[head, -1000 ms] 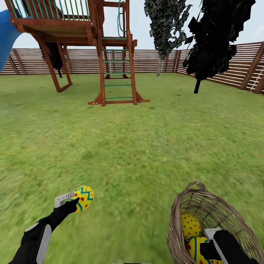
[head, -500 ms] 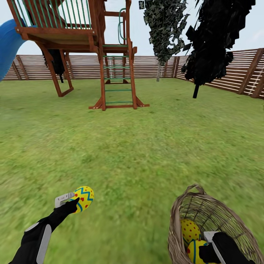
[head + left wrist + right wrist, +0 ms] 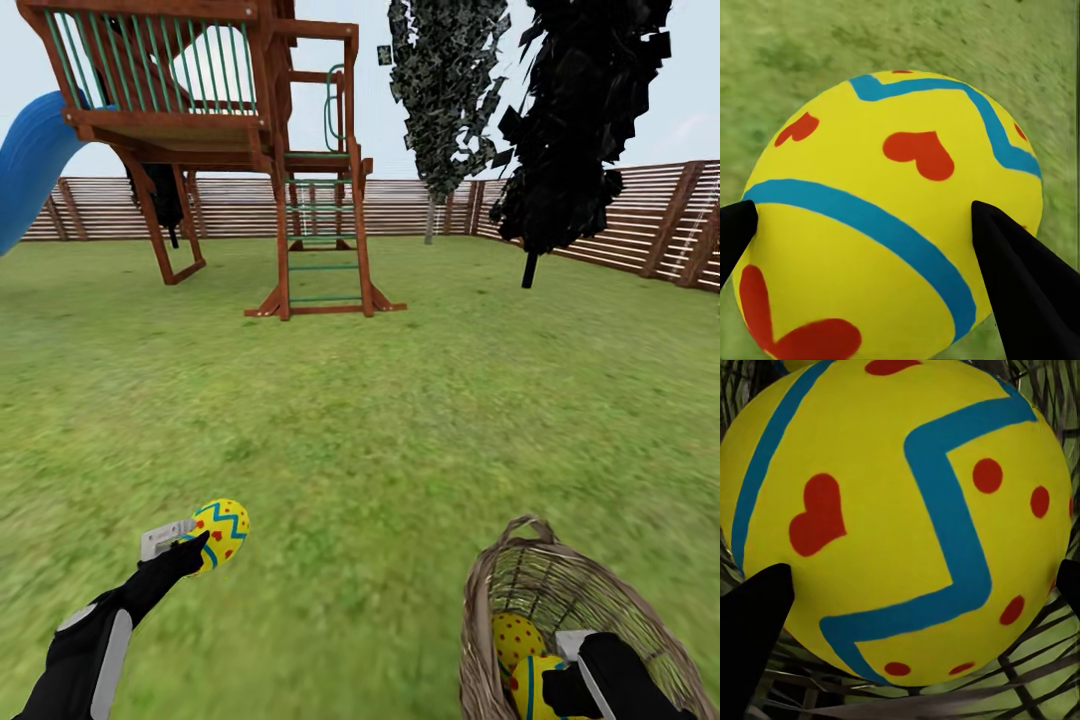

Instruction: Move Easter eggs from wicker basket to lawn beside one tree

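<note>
The left end effector [image 3: 200,545] is closing its two dark fingers on one Easter egg [image 3: 220,530], carrying it above the lawn [image 3: 380,420] at the near left; in the left wrist view the fingertips [image 3: 1020,277] are pressing the egg's [image 3: 892,217] opposite flanks. At the near right, the right end effector [image 3: 570,680] is reaching inside the wicker basket [image 3: 500,580] and seems to be gripping a second egg [image 3: 535,680], with its fingertips [image 3: 754,622] flanking that egg [image 3: 900,517], though real contact is hard to confirm. A third egg [image 3: 518,635] is lying just behind it in the basket. The eggs are looking smooth, rigid and rounded, probably light and inclined to slip, so a hold across the widest middle seems safest. The basket's near side is being cut off by the frame. Two trees [image 3: 450,90] are standing far right by the fence [image 3: 400,205], beyond a play tower [image 3: 220,150], their foliage dark and indistinct.
</note>
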Motion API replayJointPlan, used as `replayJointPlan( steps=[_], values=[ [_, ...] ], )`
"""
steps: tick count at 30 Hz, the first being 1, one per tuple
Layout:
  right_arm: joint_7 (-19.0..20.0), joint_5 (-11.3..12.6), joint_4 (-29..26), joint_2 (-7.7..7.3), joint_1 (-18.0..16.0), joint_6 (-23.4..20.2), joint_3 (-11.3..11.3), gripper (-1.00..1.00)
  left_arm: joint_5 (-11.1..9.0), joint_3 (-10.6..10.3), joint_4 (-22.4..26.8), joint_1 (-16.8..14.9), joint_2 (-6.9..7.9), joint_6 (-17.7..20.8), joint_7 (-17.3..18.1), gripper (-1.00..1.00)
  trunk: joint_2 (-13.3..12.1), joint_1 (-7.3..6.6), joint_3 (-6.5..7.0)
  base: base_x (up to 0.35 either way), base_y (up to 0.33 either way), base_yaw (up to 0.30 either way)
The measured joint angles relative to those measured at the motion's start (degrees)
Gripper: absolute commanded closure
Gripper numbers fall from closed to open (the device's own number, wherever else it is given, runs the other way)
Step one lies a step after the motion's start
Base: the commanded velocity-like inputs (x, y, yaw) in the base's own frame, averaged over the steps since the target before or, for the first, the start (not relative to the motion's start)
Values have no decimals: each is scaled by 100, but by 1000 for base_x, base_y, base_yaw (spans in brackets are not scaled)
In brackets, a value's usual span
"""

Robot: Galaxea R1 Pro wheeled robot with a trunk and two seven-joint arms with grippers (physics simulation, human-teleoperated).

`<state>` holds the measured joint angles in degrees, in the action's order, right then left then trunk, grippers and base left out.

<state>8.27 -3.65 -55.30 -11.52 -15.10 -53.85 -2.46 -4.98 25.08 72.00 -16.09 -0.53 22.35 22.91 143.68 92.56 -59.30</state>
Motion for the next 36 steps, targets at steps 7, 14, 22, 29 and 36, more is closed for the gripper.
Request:
replayJointPlan(
  steps=[7, 14, 22, 29, 36],
  values=[
    [-5, 18, 11, 92, 0, -12, 63, 100, 288, 14, 11, 947, -3, 46, -30, 100, -10, -18, 155, 0, 0, 0],
    [-12, 0, -6, 157, 0, -16, 122, 100, 921, 31, 153, 990, 8, 1682, -81, 100, -19, -36, 310, 0, 0, 0],
    [-13, -5, -40, 121, 0, -15, 94, 100, 1062, -39, 150, 991, -7, 1738, -88, 100, -30, -57, 488, 0, 0, 0],
    [-13, -3, -63, 72, 0, -31, 65, 100, 1192, -351, 112, 990, -3, 2098, -90, 100, -39, -73, 643, -46, -13, 0],
    [-12, 1, -72, 69, 0, -33, 51, 100, 1159, -338, -131, 990, -10, 2063, -89, 100, -125, -131, 790, -95, -1, 0]
  ],
)
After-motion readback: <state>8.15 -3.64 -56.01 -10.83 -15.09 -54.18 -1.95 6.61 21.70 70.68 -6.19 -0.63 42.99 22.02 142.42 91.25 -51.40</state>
